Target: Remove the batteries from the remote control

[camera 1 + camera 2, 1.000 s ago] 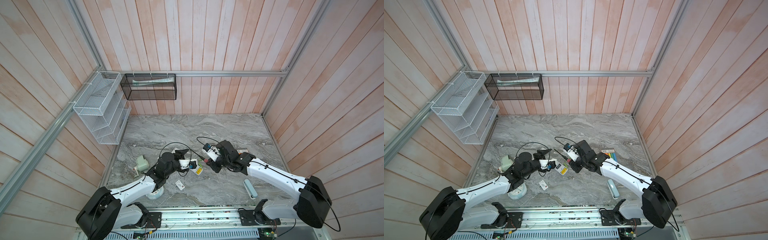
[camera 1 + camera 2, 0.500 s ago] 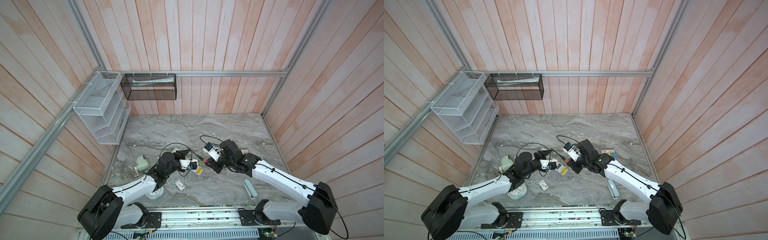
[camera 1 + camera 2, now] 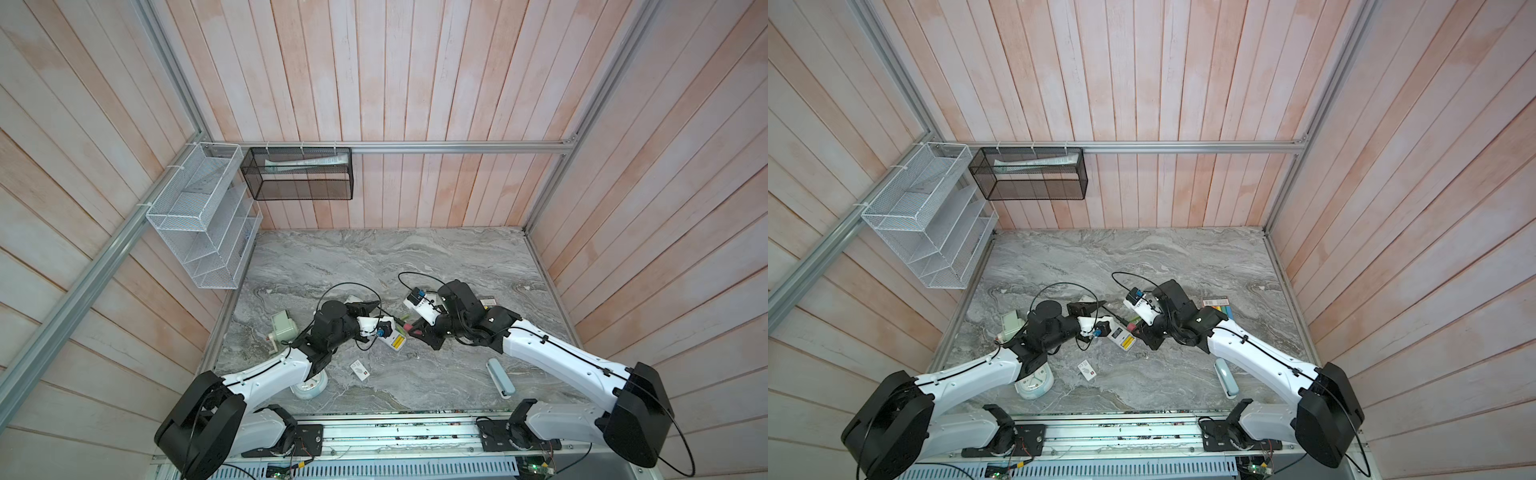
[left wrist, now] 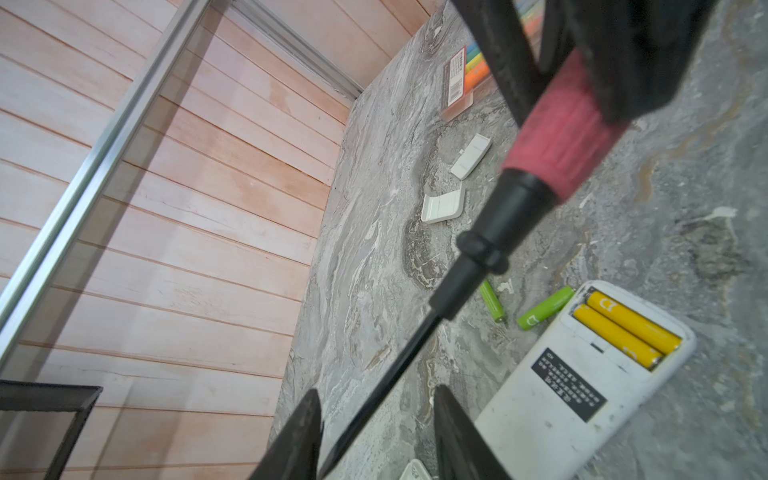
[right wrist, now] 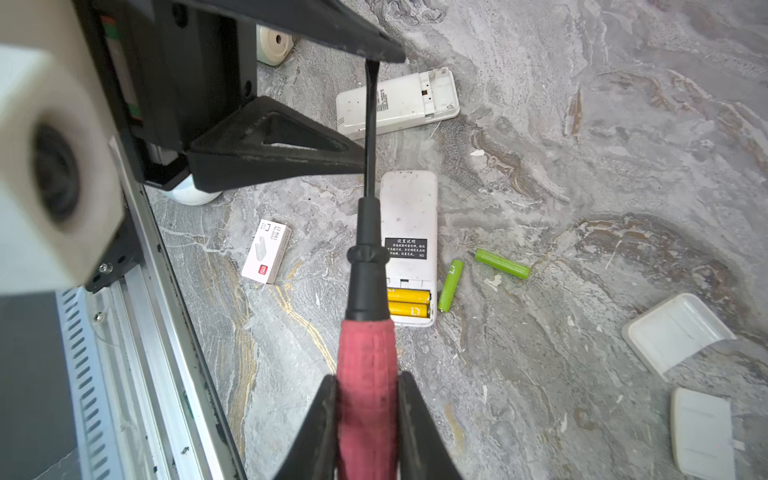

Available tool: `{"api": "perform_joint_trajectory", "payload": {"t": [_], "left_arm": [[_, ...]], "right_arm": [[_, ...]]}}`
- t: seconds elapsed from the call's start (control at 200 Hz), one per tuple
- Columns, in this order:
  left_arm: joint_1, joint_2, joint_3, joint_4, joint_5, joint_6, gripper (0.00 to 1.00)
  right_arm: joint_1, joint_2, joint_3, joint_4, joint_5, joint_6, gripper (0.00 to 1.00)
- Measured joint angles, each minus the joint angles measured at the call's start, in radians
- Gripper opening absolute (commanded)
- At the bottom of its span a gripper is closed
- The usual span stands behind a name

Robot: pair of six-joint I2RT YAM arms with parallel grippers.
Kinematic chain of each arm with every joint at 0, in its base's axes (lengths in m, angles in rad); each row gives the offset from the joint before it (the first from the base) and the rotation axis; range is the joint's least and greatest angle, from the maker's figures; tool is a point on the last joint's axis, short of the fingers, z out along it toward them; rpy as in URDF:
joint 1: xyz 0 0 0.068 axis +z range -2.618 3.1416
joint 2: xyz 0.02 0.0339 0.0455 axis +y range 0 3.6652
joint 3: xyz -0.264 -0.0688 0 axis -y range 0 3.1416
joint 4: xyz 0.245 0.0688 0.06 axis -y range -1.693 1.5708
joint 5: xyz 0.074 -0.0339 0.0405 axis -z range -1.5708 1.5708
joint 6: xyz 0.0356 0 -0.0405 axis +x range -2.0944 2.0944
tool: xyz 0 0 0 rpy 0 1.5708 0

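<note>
The right claw [image 5: 368, 376] is clamped on the red handle of the screwdriver [image 5: 366, 340], held over the middle of the table [image 5: 582, 124] with the black shaft pointing left. The left claw [image 4: 376, 390] meets it there. Its jaws stand apart on either side of the shaft, with a visible gap, so they are not clamped on it.

Under the tool lies a white remote [image 5: 409, 208], back up, with its cover off. Two yellow batteries [image 5: 411, 296] sit side by side in the open compartment at its near-right end. Two green batteries lie loose on the table on the far side of that end. One [image 5: 451, 286] is just beside the remote's edge and the other [image 5: 503, 263] is a little farther out.

A second white remote [image 5: 397, 102], its compartment empty, lies beyond the left claw. Two white covers [image 5: 675, 332] rest on the table to the right, apart from the batteries.
</note>
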Motion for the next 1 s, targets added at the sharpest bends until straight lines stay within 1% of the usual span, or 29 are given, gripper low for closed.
{"api": "perform_joint_trajectory", "payload": {"t": [0.105, 0.22, 0.32, 0.395, 0.435, 0.585, 0.605, 0.645, 0.695, 0.75, 0.82, 0.885, 1.0], "left_arm": [[0.000, 0.000, 0.006, -0.008, -0.001, 0.012, 0.32], [0.000, 0.000, 0.006, -0.012, -0.003, 0.011, 0.21], [0.000, 0.005, 0.001, -0.047, -0.010, 0.044, 0.09], [-0.002, 0.014, -0.012, -0.078, -0.017, 0.071, 0.04], [-0.005, 0.018, -0.019, -0.076, -0.023, 0.063, 0.01], [-0.012, 0.018, -0.030, -0.072, -0.044, 0.064, 0.00], [-0.014, 0.018, -0.033, -0.072, -0.047, 0.064, 0.00], [-0.016, 0.018, -0.038, -0.071, -0.054, 0.064, 0.00], [-0.020, 0.018, -0.044, -0.068, -0.061, 0.063, 0.00], [-0.026, 0.018, -0.050, -0.064, -0.071, 0.063, 0.00], [-0.036, 0.017, -0.063, -0.037, -0.093, 0.058, 0.00], [-0.050, 0.015, -0.072, 0.000, -0.124, 0.052, 0.00], [-0.079, 0.006, -0.079, 0.056, -0.193, 0.049, 0.00]], "right_arm": [[0.000, 0.000, 0.003, -0.006, -0.013, 0.000, 0.00], [0.000, 0.000, 0.004, -0.014, -0.023, 0.000, 0.00], [-0.003, 0.002, 0.015, -0.013, -0.023, -0.003, 0.00], [-0.004, 0.003, 0.035, -0.004, -0.023, -0.007, 0.00], [-0.003, 0.005, 0.044, -0.003, -0.024, -0.008, 0.00], [-0.002, 0.024, 0.045, -0.003, -0.025, -0.021, 0.00], [-0.002, 0.026, 0.045, -0.003, -0.026, -0.024, 0.02], [-0.002, 0.030, 0.045, -0.005, -0.028, -0.027, 0.09], [-0.002, 0.035, 0.045, -0.007, -0.027, -0.035, 0.15], [-0.002, 0.038, 0.045, -0.008, -0.027, -0.047, 0.28], [-0.001, 0.039, 0.045, -0.008, -0.009, -0.053, 0.38], [-0.001, 0.039, 0.045, -0.011, 0.013, -0.061, 0.42], [-0.001, 0.035, 0.045, -0.010, 0.045, -0.077, 0.43]]}}
